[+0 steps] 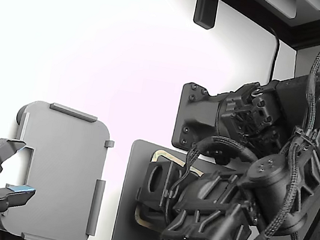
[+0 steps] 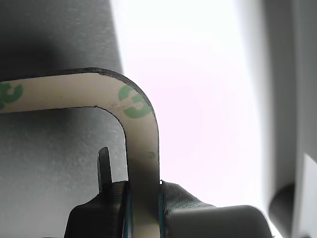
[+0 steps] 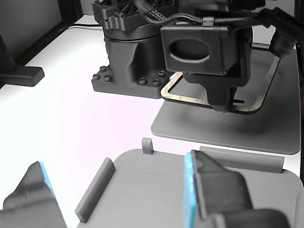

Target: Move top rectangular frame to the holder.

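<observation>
Gripper (image 2: 143, 208) pinching frame (image 2: 141, 134), jaws half-hidden

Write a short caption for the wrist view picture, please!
The gripper pinches one side of the pale rectangular frame near its rounded corner, above the dark grey pad.

The arm hides most of your top rectangular frame (image 1: 165, 155) in the exterior view, leaving only its upper edge and two corners.

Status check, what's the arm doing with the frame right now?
Gripper shut on top rectangular frame, jaws pinching one side near a corner. Frame over dark pad. Holder bare, nothing between.
</observation>
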{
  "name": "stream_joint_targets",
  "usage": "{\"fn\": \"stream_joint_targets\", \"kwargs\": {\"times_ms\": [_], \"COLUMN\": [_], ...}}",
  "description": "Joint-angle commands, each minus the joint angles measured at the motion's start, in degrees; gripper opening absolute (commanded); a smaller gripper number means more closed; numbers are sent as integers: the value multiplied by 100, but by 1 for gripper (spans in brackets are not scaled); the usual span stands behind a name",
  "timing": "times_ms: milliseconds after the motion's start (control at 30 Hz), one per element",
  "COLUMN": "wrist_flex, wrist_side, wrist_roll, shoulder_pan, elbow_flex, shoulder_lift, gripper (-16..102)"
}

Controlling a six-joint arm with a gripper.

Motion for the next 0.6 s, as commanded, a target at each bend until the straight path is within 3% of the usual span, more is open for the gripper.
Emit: {"fn": "stream_joint_targets", "kwargs": {"times_ms": [0, 333, 567], "wrist_flex": [448, 800, 1099], "wrist_side": [97, 835, 949], "wrist_roll": [334, 2312, 3208], "shoulder_pan": [-123, -334, -879], "elbow_flex": [-624, -1450, -2373], "shoulder_lift": [193, 255, -369], "gripper": [-12, -11, -11]}}
